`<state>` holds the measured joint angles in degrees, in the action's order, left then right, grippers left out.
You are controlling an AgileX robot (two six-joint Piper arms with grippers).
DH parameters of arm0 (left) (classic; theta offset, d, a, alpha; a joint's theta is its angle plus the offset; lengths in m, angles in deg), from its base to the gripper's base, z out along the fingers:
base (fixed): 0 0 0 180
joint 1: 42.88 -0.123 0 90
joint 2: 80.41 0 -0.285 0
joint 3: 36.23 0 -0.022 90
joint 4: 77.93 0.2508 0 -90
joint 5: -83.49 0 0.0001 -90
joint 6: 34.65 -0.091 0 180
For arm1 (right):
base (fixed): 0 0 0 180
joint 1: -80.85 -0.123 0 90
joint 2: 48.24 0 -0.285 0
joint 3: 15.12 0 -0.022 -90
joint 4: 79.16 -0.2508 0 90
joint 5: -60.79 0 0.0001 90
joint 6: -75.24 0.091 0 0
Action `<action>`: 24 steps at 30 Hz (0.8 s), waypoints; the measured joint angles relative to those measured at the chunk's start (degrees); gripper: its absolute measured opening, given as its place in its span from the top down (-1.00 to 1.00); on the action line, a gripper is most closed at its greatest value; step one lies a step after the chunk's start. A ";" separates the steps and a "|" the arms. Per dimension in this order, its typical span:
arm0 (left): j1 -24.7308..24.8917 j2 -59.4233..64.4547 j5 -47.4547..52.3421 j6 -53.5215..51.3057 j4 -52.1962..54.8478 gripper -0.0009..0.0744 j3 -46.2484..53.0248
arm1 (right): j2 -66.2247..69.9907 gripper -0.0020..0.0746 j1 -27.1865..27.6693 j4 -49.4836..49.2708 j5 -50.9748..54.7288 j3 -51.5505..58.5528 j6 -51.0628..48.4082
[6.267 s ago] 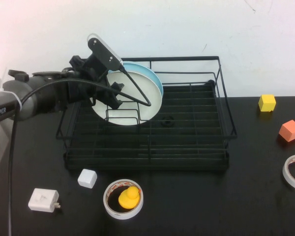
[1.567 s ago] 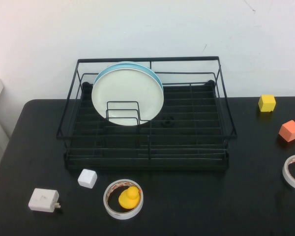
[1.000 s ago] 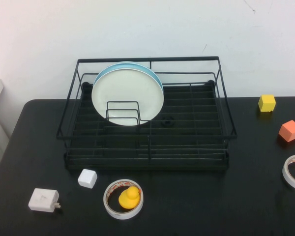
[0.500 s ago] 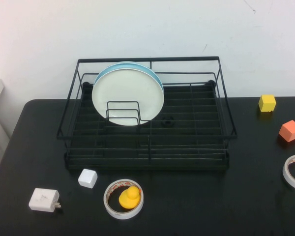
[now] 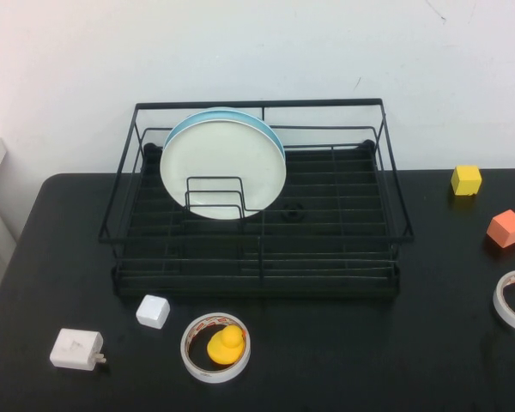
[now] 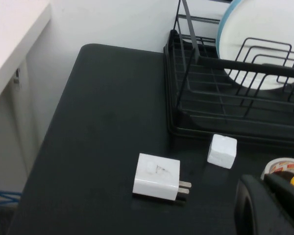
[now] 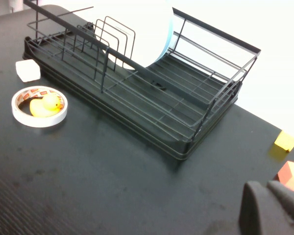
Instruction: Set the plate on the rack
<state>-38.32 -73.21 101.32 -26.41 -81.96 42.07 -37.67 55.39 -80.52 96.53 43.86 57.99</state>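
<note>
The white plate [image 5: 223, 172] stands upright in the wire dividers at the back left of the black rack [image 5: 257, 279]. It leans against a light blue plate [image 5: 272, 138] just behind it. The white plate also shows in the left wrist view [image 6: 264, 34] and the right wrist view [image 7: 132, 29]. Neither arm is in the high view. My left gripper [image 6: 262, 182] is shut and empty, high over the table's front left, apart from the rack [image 6: 186, 117]. My right gripper [image 7: 265, 188] is shut and empty, over the table's right side, away from the rack [image 7: 186, 147].
In front of the rack lie a white charger plug [image 5: 75, 349], a small white cube [image 5: 153, 311] and a tape roll [image 5: 197, 365] with a yellow duck [image 5: 226, 343] inside. On the right are a yellow cube [image 5: 466, 179], an orange cube [image 5: 506, 228] and another tape roll [image 5: 513, 300].
The left arm, which was at the white plate in the rack, has let go and drawn back out of the high view. The plate has stayed standing in the dividers.
</note>
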 joint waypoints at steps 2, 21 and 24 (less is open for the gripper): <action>0.39 0.00 0.00 -1.73 -0.03 0.98 0.00 | 0.00 0.95 0.00 0.00 0.00 0.00 0.00; 0.52 0.00 0.11 -4.79 -1.20 0.98 0.00 | 0.00 0.95 0.00 -0.09 0.00 0.00 0.00; 0.52 0.00 0.11 -4.79 -1.33 0.98 0.00 | 0.00 0.95 0.00 -0.09 0.00 0.00 0.00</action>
<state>-37.79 -73.21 101.44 -31.19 -83.29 42.07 -37.67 55.39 -80.62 96.53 43.86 57.99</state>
